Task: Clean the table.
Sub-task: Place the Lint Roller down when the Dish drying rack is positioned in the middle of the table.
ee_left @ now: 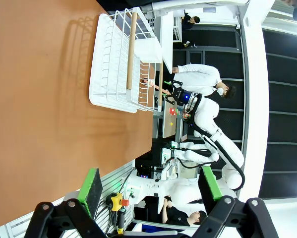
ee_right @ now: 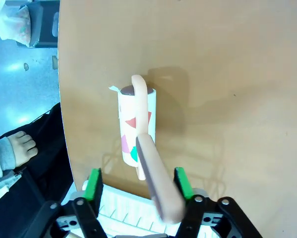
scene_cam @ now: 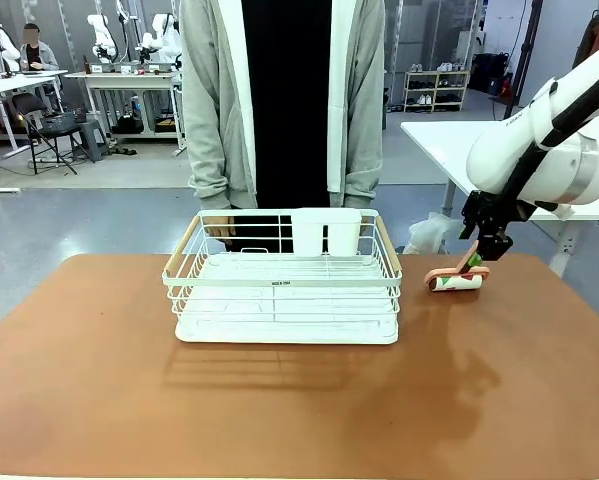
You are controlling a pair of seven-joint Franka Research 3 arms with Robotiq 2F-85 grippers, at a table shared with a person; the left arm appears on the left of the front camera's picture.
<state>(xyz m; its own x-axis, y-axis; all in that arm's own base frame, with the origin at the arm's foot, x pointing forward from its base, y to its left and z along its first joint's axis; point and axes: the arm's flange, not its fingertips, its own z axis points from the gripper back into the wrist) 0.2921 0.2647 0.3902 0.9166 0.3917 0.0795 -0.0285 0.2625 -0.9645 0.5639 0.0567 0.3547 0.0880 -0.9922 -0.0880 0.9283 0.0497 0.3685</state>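
Your right gripper (ee_right: 136,186) sits at the bottom centre of the right wrist view with its jaws apart — the green pads (ee_right: 93,181) stand on either side of the lint roller's pinkish handle (ee_right: 155,183), which runs up between them against the right-hand pad, with a gap only on the left. So the right claw is released, not grasping. In the front view that same gripper (scene_cam: 484,252) hangs at the right of the frame, just above the lint roller (scene_cam: 456,279).

The lint roller (ee_right: 136,126) lies on the table (ee_right: 227,74), its white paper roll printed with red and green shapes, its handle arching over one end and slanting back toward your fingers. In the front view it rests near the table's far right edge, just beside the white wire rack (scene_cam: 284,280) but not touching it.

Your left gripper (ee_left: 153,193) rises from the bottom edge of the left wrist view — jaws spread wide, nothing between the green pads (ee_left: 92,191).

The table (scene_cam: 299,400), reddish-brown with rounded corners, fills the lower half of the front view. The rack stands at its centre toward the far side, holding a white cup holder (scene_cam: 326,232) at its back wall. A person in a grey cardigan (scene_cam: 214,100) stands at the far edge, directly behind the rack.
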